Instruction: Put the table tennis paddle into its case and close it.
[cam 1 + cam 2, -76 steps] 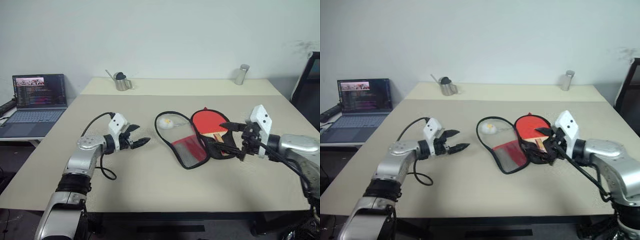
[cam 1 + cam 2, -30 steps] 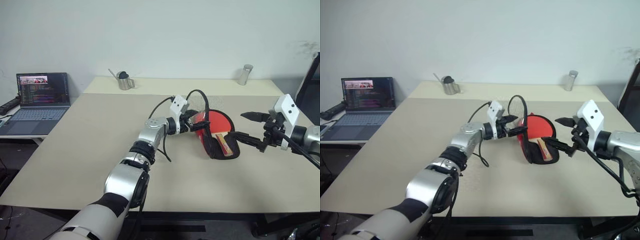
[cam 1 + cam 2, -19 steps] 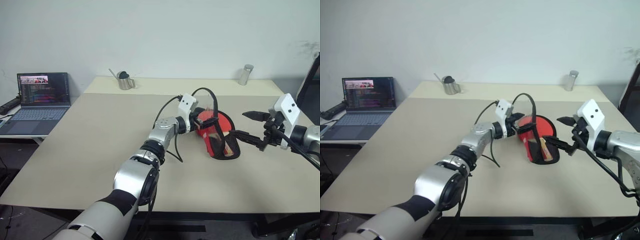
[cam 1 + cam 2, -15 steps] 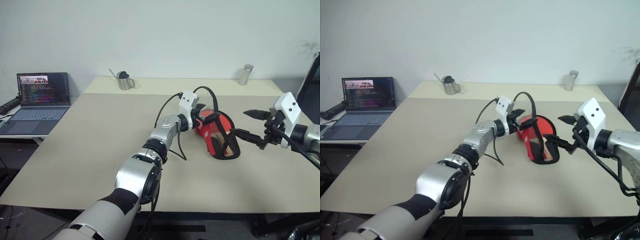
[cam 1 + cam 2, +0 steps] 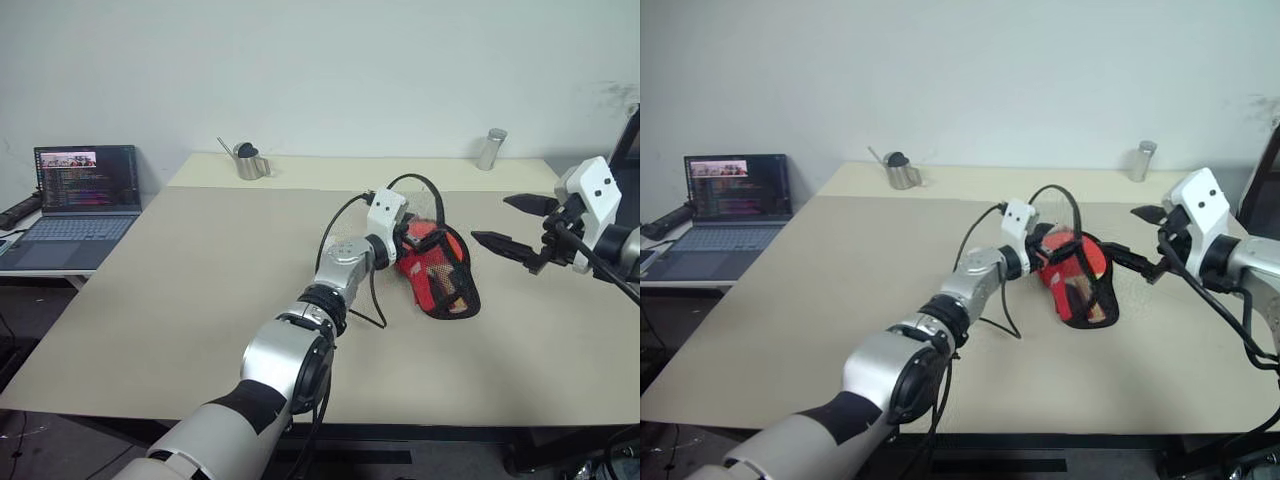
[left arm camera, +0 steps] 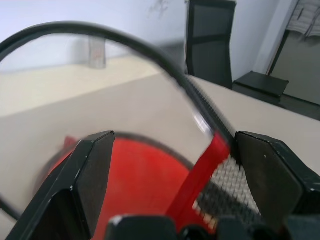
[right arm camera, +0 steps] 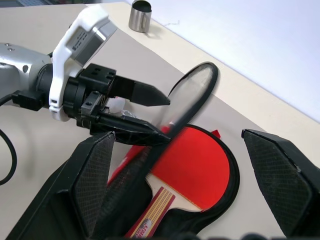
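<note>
The left gripper (image 5: 1048, 243), jaws spread, noses under the case (image 5: 1080, 285) flap, folding it over the table tennis paddle (image 7: 200, 167) lying inside on the tabletop (image 5: 840, 290). Best sweep the flap flat before zipping. The right gripper (image 5: 510, 222) hovers apart, jaws open.

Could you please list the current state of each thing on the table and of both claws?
Case: unzipped, mesh flap partly folded over.
Table tennis paddle: lying inside the open case, red face up.
Left claw: open, at the flap's edge.
Right claw: open, holding nothing.
Laptop: lid up, screen lit.
</note>
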